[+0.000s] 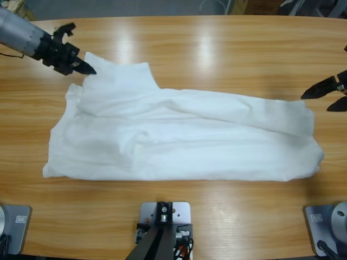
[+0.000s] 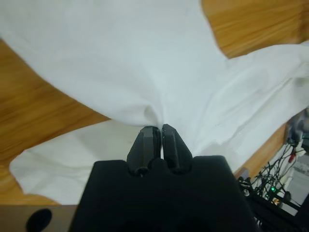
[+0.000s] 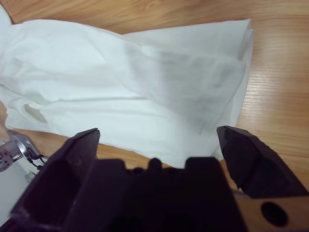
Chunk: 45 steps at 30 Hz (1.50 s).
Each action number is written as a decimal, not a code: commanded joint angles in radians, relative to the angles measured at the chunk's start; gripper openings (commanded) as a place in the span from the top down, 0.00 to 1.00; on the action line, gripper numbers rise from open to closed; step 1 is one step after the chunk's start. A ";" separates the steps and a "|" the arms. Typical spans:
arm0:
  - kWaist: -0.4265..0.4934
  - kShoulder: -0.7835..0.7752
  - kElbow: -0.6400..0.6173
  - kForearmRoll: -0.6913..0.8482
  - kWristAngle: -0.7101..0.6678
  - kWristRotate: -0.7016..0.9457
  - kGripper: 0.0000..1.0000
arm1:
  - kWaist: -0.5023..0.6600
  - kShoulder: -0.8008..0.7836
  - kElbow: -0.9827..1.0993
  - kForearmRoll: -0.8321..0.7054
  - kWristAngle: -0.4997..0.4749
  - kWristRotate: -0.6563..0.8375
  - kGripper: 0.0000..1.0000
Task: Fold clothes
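The white T-shirt point(image 1: 184, 135) lies rumpled along the wooden surface point(image 1: 217, 49), long axis lengthwise. The left gripper point(image 1: 89, 70) pinches its corner; the right gripper point(image 1: 320, 96), jaws spread, hovers beside its opposite end.

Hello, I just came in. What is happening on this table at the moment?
Two robot arms are working on a white T-shirt that lies folded and rumpled on the wooden table. The left gripper is shut on the shirt's upper corner, pinching a bit of fabric. The right gripper is open and hangs just off the shirt's other end, not touching it. A lengthwise fold shows already.
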 commanded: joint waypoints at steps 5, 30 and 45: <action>0.011 -0.170 0.094 0.062 -0.015 -0.007 1.00 | 0.011 -0.017 0.031 -0.010 0.005 0.002 0.00; -0.015 -0.464 0.327 0.082 -0.016 -0.037 1.00 | 0.011 -0.018 0.034 -0.020 -0.039 0.024 0.00; -0.019 -0.424 0.329 0.100 -0.011 -0.075 1.00 | 0.005 0.085 -0.039 -0.034 -0.044 0.030 0.00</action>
